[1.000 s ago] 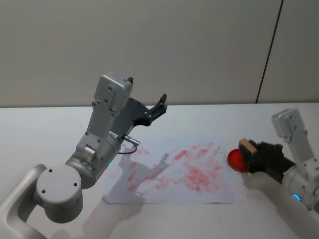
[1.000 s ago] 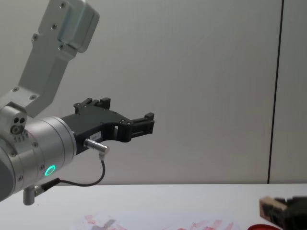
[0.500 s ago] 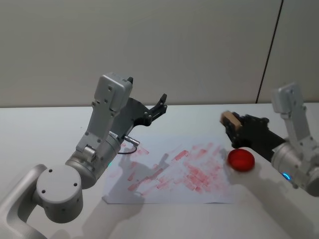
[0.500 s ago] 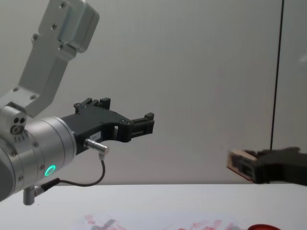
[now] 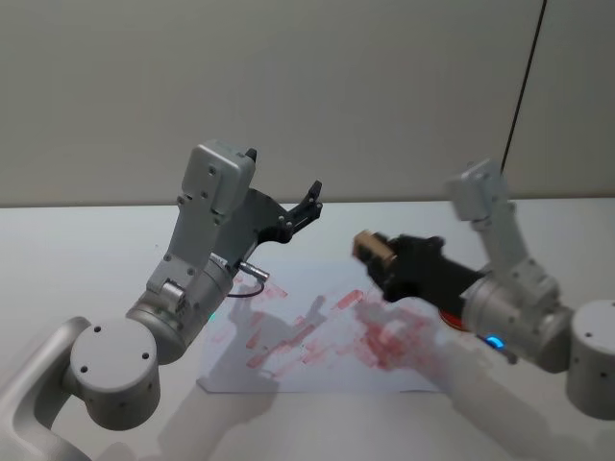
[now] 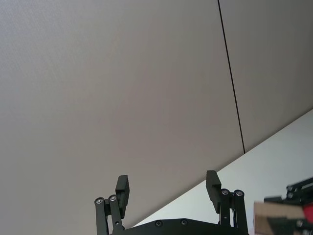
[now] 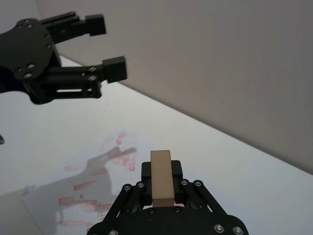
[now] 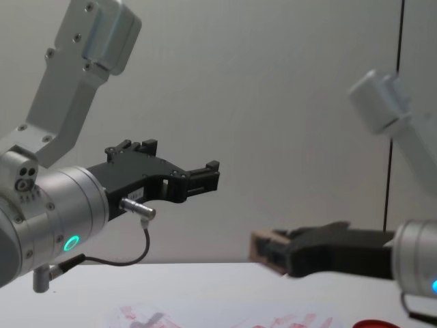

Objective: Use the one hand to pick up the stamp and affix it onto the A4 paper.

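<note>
The stamp [image 5: 372, 247], a small tan wooden block, is clamped between the fingers of my right gripper [image 5: 381, 257], which hangs above the right half of the A4 paper [image 5: 298, 341]. The paper lies flat on the table and carries many red-pink prints. In the right wrist view the stamp [image 7: 161, 179] stands upright in the right gripper [image 7: 162, 172], with the paper [image 7: 90, 183] below and ahead of it. From the chest the stamp [image 8: 262, 247] floats well above the table. My left gripper [image 5: 283, 173] is raised over the paper's left part, open and holding nothing.
A red round disc [image 8: 373, 323] sits on the table right of the paper, mostly hidden behind my right arm in the head view. The left gripper [image 7: 105, 46] hangs ahead of the stamp. A grey wall backs the white table [image 5: 77, 240].
My right gripper has carried the stamp up and left, from above the red disc to over the paper's right half. The left arm has not moved.
</note>
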Controlling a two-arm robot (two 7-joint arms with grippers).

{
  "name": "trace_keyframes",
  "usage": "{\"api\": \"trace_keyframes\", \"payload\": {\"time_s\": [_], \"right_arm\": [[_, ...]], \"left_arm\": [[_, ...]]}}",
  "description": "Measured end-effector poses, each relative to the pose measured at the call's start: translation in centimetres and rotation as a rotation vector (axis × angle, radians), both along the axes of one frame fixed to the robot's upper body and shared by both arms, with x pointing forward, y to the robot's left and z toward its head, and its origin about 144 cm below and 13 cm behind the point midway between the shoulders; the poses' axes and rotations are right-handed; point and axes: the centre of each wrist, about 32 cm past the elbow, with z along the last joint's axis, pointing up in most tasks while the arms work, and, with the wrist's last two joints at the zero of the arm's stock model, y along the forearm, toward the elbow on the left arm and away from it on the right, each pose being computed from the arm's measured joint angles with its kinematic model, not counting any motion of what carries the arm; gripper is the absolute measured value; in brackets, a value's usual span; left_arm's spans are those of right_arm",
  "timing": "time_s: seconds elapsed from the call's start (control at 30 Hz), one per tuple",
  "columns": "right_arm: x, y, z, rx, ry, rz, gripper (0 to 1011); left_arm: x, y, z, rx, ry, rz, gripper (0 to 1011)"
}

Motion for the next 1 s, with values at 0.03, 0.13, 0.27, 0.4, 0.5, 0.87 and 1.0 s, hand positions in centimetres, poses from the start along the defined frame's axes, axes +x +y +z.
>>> {"api": "trace_keyframes", "payload": {"time_s": [0.03,0.13,0.27,0.4,0.5,0.87,1.0], "right_arm": [[0.1,0.5,-0.2,-0.005,0.013,0.018,218],[0.3,1.4,-0.7,-0.022,0.038,0.048,217],[0.5,2.2,-1.2,-0.042,0.067,0.073,217],[0.5,2.8,-2.0,-0.065,0.099,0.089,216],[0.5,3.1,-2.4,-0.078,0.118,0.094,217],[0.2,3.5,-3.8,-0.112,0.178,0.091,218],[0.1,3.5,-4.2,-0.124,0.201,0.084,216]], "left_arm": [[0.0,0.0,0.0,0.000,0.000,0.000,1001],[0.0,0.0,0.0,0.000,0.000,0.000,1001],[0.0,0.0,0.0,0.000,0.000,0.000,1001],[0.0,0.0,0.0,0.000,0.000,0.000,1001],[0.0,0.0,0.0,0.000,0.000,0.000,1001],[0.0,0.0,0.0,0.000,0.000,0.000,1001],[0.0,0.0,0.0,0.000,0.000,0.000,1001]]}}
